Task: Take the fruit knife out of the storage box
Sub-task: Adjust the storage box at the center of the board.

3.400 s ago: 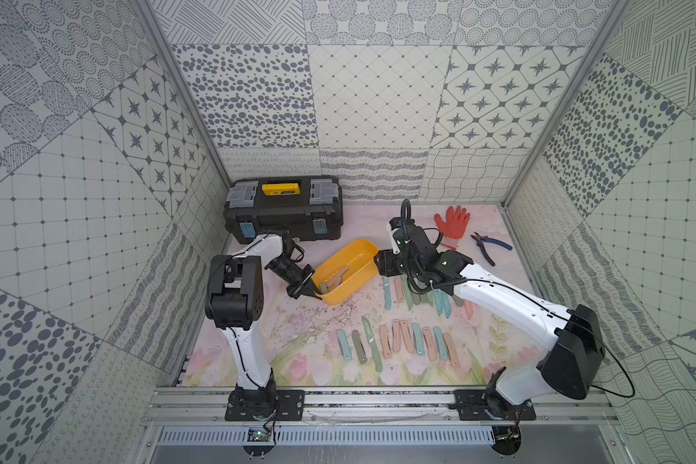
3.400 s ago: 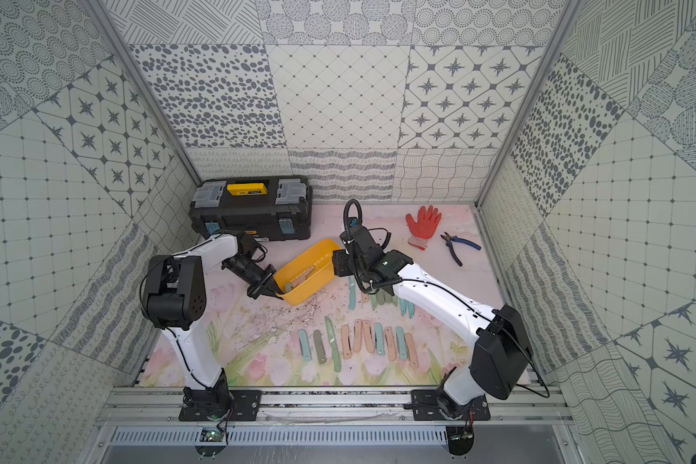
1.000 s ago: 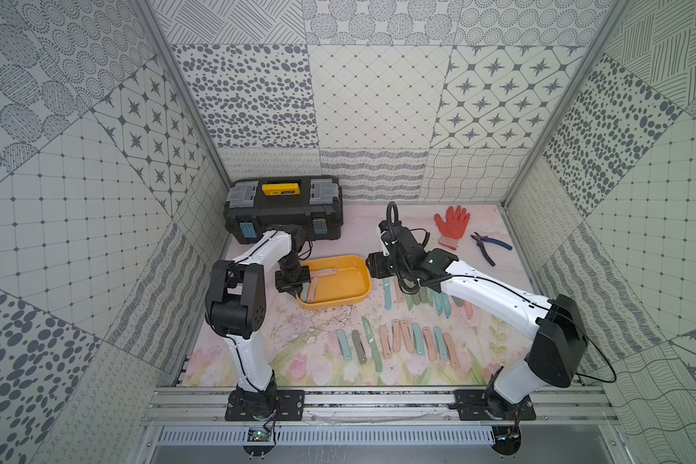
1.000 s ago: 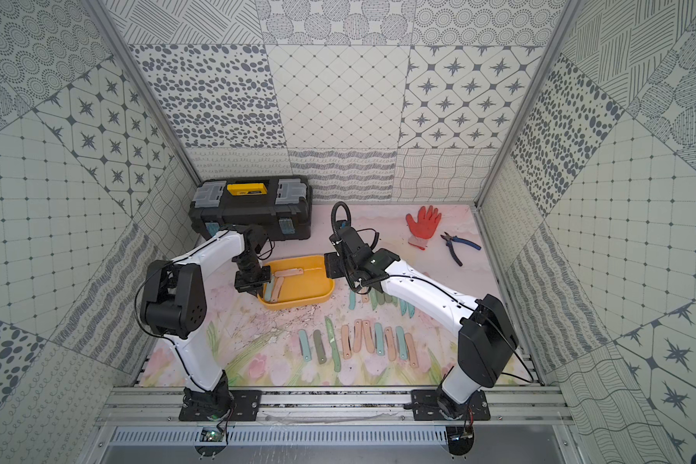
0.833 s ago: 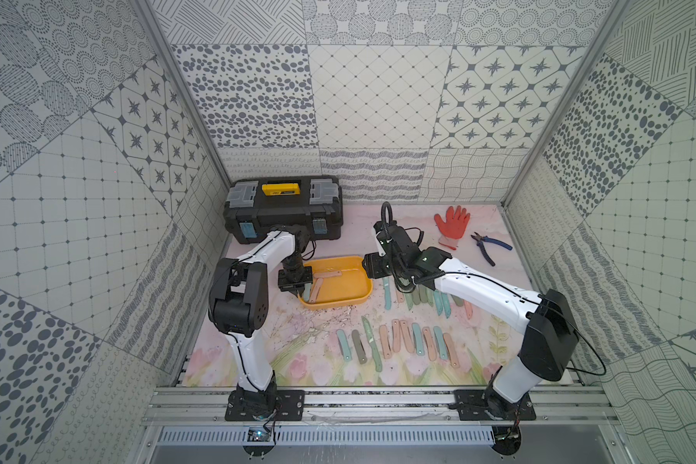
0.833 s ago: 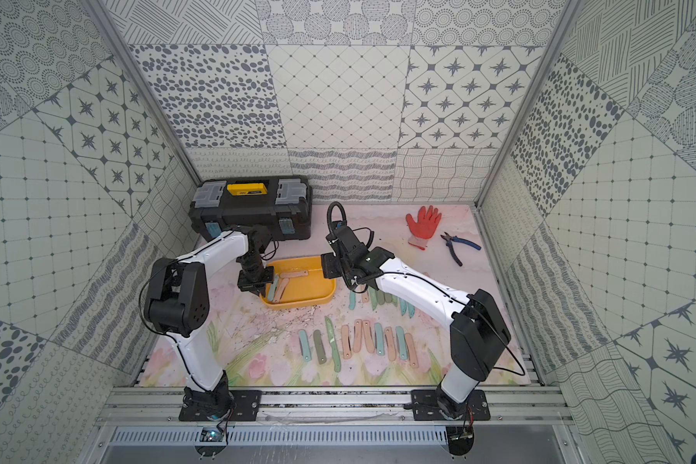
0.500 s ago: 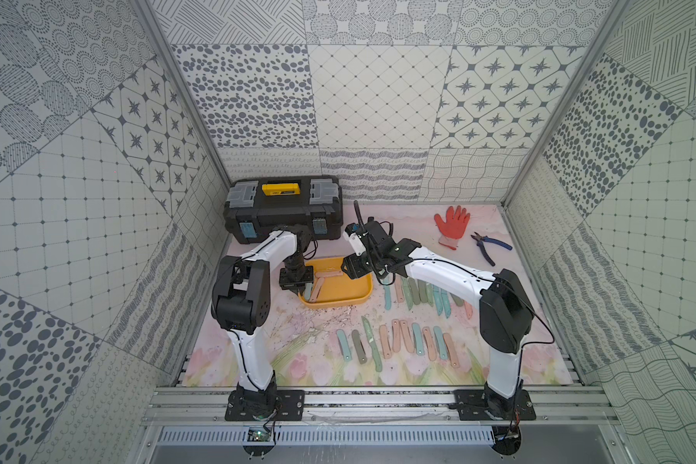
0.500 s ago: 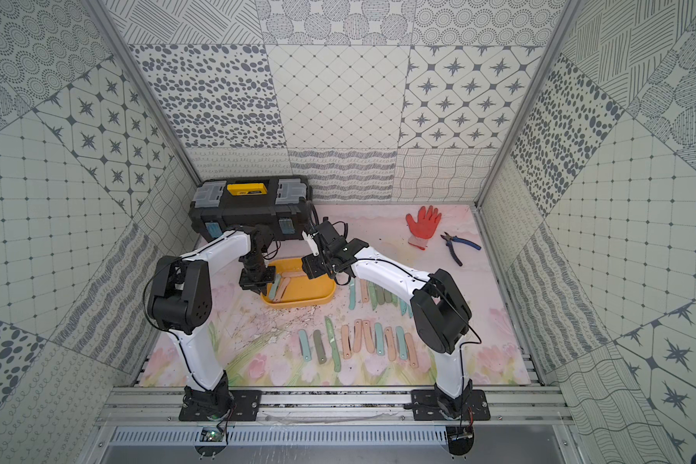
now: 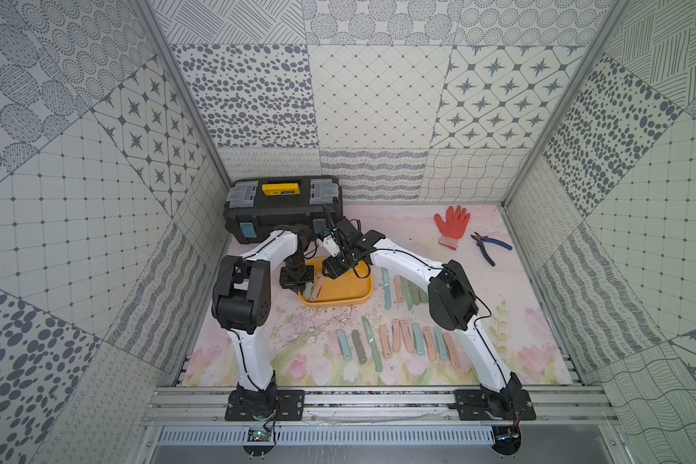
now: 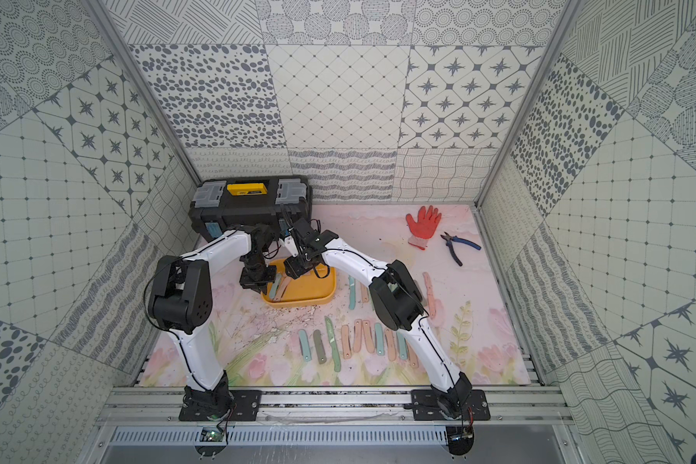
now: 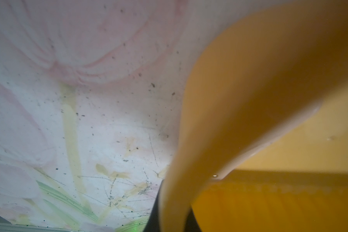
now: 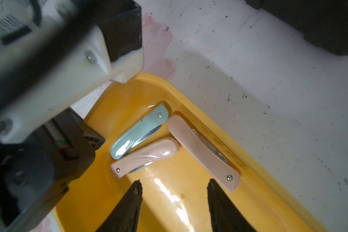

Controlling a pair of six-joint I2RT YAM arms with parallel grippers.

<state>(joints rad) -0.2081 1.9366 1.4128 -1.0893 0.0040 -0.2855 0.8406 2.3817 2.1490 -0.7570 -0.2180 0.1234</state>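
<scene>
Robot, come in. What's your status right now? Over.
Left end effector shut on storage box rim. Right end effector open above it, empty. Three folded fruit knives inside. Nothing blocking.

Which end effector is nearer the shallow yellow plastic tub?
Left. The left end effector grips the yellow tub at its rim; the right end effector hovers open above it.

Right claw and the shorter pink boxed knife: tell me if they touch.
Apart. Right wrist view: storage box floor shows between the right claw and the shorter pink knife.
</scene>
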